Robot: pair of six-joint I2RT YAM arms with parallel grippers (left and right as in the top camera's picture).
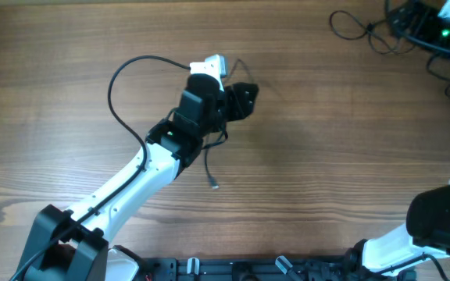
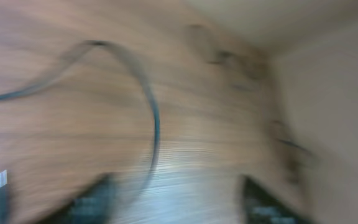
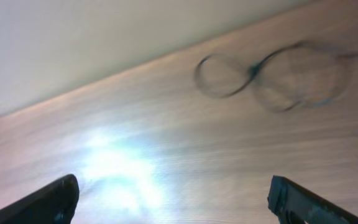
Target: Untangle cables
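One thin dark cable trails from under my left arm toward the table's front and ends in a small plug. My left gripper sits at mid-table. In the blurred left wrist view, my left gripper is open, and a thin cable arcs down toward its left finger. More thin cables lie in loops at the far right. In the right wrist view those cable loops lie ahead of my right gripper, which is open wide with bare wood between the fingers.
The left arm's own thick black cable loops over the table to its left. My right arm reaches to the far right corner, with its base at the front right. The table's far edge runs just beyond the loops.
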